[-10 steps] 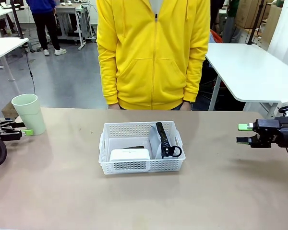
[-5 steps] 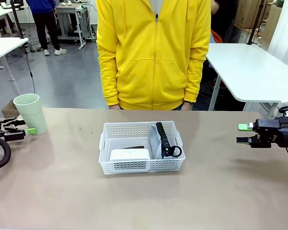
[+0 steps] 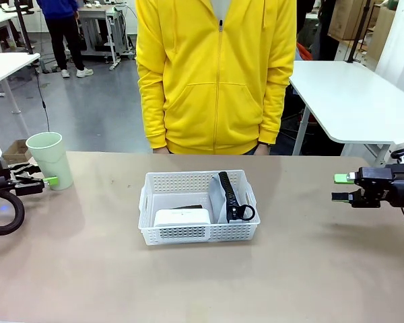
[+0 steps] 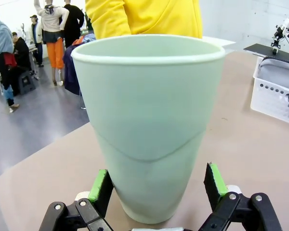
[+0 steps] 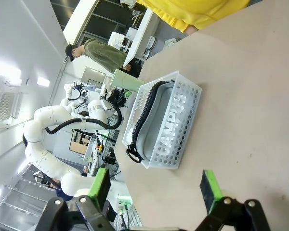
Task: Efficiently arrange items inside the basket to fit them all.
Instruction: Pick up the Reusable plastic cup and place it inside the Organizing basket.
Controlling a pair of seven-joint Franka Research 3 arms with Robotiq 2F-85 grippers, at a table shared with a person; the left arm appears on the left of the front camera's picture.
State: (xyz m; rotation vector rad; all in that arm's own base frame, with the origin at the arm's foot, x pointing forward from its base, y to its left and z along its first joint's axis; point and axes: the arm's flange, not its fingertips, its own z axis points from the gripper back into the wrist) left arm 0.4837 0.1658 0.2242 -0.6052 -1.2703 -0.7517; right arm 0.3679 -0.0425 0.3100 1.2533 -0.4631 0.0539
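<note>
The pale green cup (image 3: 49,160) (image 4: 149,120) stands upright at the table's far left. My left gripper (image 3: 42,182) (image 4: 156,187) is open around its base, a green pad on either side. In the middle sits the white basket (image 3: 188,233) (image 5: 183,122) (image 4: 274,96). Its left part holds the small white box (image 3: 182,217), and the black stapler (image 3: 187,207) peeks out behind it. On edge in the basket's right part stands the grey pouch (image 3: 217,196) (image 5: 151,120), zipper up. My right gripper (image 3: 343,187) (image 5: 154,185) hangs open at the far right with nothing in it.
A person in a yellow hoodie (image 3: 215,74) stands at the far edge behind the basket, hands out of sight. Bare tabletop (image 3: 303,269) lies between the basket and each gripper. A white table (image 3: 350,94) stands beyond, at the right.
My left gripper has nudged the cup a little to the right, toward the basket. The right gripper and the basket's contents have not moved.
</note>
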